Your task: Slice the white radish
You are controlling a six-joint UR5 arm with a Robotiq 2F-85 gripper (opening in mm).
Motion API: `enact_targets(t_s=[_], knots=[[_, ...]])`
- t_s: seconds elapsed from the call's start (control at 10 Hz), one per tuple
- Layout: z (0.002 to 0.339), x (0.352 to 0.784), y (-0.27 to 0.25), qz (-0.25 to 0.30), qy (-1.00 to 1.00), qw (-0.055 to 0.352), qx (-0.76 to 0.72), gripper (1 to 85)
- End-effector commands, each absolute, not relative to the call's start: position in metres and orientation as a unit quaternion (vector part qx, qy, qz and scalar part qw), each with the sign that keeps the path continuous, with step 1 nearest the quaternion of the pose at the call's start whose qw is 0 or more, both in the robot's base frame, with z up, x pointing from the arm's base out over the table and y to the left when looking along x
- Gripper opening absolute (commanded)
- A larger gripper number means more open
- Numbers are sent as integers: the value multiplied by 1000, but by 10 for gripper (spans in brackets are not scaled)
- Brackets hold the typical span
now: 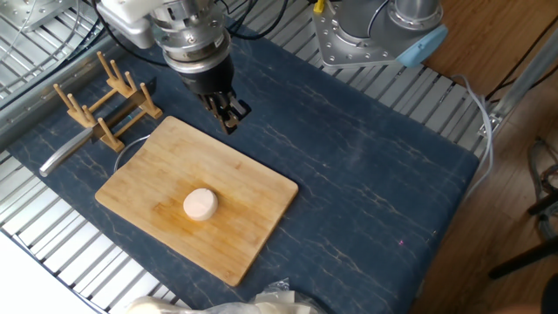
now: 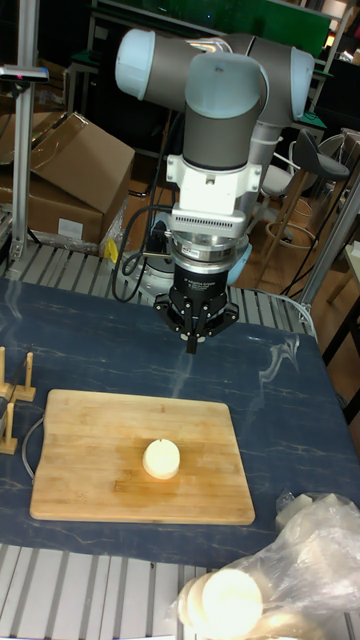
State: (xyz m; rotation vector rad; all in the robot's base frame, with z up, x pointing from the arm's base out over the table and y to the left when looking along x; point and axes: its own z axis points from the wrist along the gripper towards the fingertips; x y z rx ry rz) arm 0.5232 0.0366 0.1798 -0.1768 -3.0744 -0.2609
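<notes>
Hanging above the board's (image 1: pixel 253 187) far edge, pincer (image 1: pixel 231 118) fingers together, empty, white radish (image 1: pixel 200 204) whole

Wooden cutting board (image 1: pixel 253 187) flat on dark blue mat (image 1: pixel 366 174). Wooden peg rack (image 1: pixel 105 98) at the mat's far-left corner, just beside the board. Metal handle (image 1: pixel 61 155) sticks out near rack. Crumpled clear plastic bag (image 2: pixel 290 575) at front edge. Cardboard boxes (image 2: pixel 70 170) behind table.
</notes>
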Motion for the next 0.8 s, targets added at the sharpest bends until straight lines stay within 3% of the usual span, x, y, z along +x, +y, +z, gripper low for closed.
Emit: enact_targets(t_s=[0.0,0.7], knots=[[182,526,37,-88,-994,20,-58,10],[181,527,32,-75,-996,16,-48,10]])
